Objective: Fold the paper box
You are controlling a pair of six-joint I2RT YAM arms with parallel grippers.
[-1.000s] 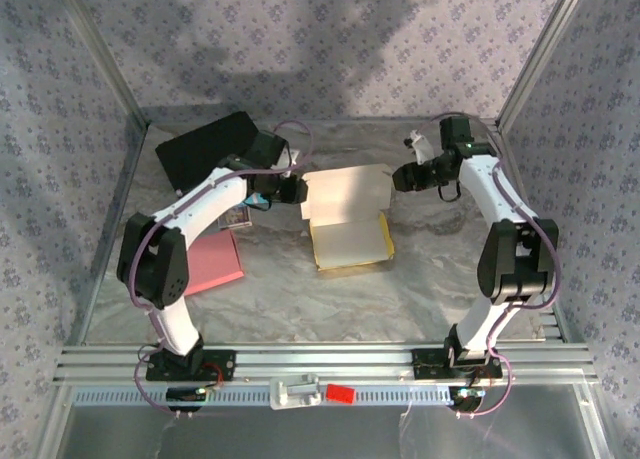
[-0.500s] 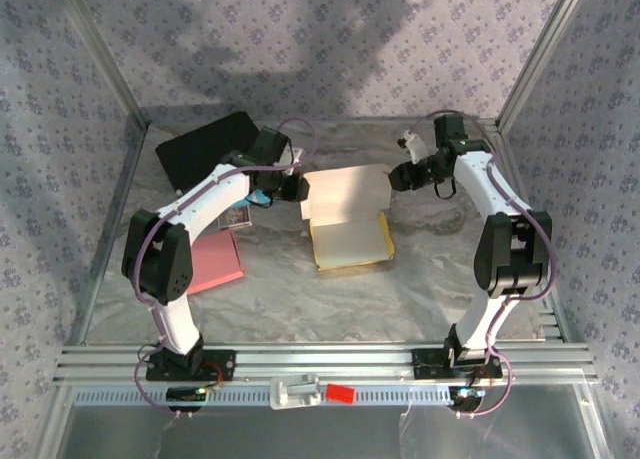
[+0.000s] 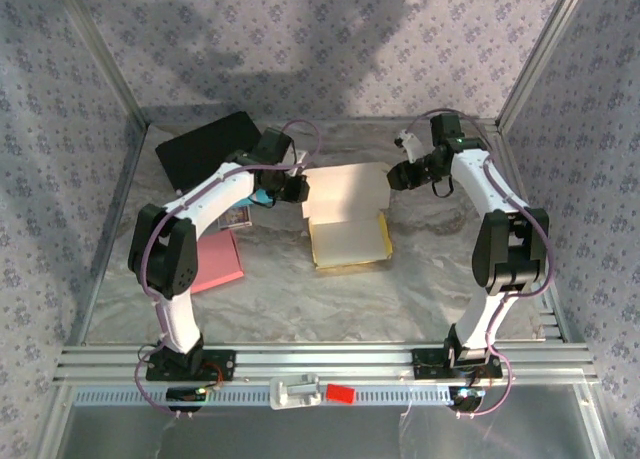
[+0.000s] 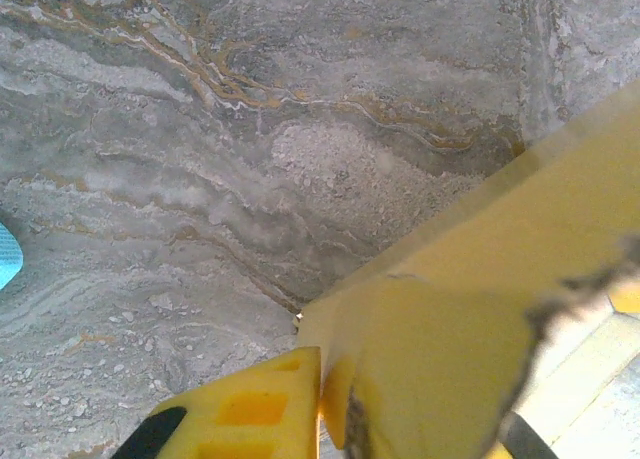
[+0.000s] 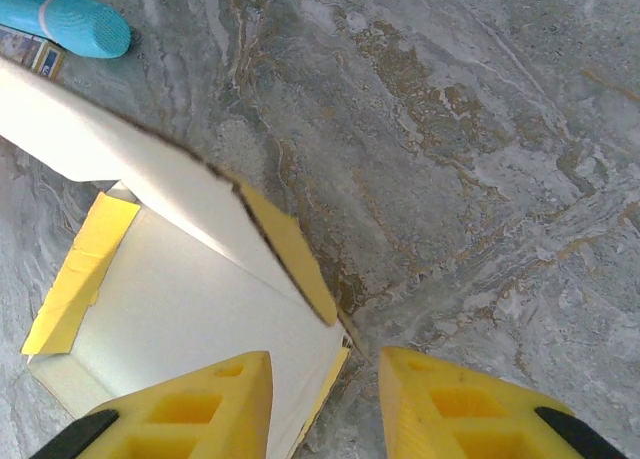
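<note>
The paper box lies open mid-table, yellow outside and white inside, its back panel raised. My left gripper is at the box's left side. In the left wrist view it is shut on a yellow side flap of the paper box; one finger presses the flap and the other is mostly hidden behind it. My right gripper is at the box's right back corner. In the right wrist view it is open, its fingers straddling the corner of the paper box below a small yellow tab.
A black flat object lies at the back left and a pink sheet at the left. A teal object and a small card sit under the left arm. The teal object lies to the left of the box. Patterned walls enclose the table.
My left gripper has closed onto the box's left flap. My right gripper has shifted slightly back and toward the box corner, with its jaws narrowing.
</note>
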